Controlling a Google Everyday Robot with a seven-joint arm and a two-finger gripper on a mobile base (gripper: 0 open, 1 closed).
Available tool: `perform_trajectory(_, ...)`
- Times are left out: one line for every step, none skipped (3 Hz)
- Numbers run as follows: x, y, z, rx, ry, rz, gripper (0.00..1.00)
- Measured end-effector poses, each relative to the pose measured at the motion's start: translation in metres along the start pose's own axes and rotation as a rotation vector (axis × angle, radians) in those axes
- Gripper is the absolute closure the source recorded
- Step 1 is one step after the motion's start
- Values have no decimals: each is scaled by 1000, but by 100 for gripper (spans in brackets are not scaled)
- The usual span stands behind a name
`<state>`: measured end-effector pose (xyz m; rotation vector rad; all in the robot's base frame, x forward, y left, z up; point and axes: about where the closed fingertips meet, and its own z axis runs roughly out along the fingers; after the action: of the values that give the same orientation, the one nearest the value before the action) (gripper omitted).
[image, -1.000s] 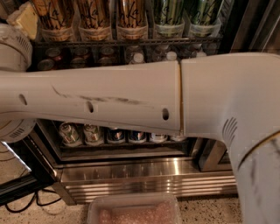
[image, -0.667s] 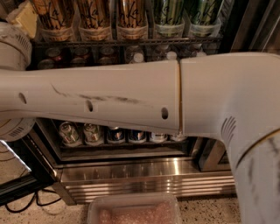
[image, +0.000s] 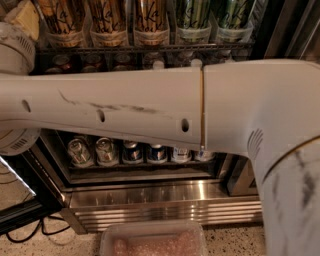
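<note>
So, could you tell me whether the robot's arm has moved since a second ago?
Yes, slightly, but the arm still hangs just above the same row of cans; the gripper is out of view.

Upper shelf (image: 145, 48): five tall cans (image: 150, 22). Lower shelf (image: 140, 172): six short cans (image: 132, 151). One clear tub (image: 152, 242); one arm (image: 125, 107), end effector out of view.

Fridge's upper wire shelf (image: 150, 48) carries tall cans (image: 106, 20); the lower shelf (image: 145, 171) a row of short cans (image: 132, 151); a clear tub (image: 152, 241) sits on the near speckled floor (image: 232, 240); gripper out of view
</note>
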<state>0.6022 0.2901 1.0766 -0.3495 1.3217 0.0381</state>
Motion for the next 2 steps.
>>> perform_trajectory(3, 2, 4, -8, 9, -7, 41)
perform_trajectory(8, 3, 10, -8, 19, -19, 41)
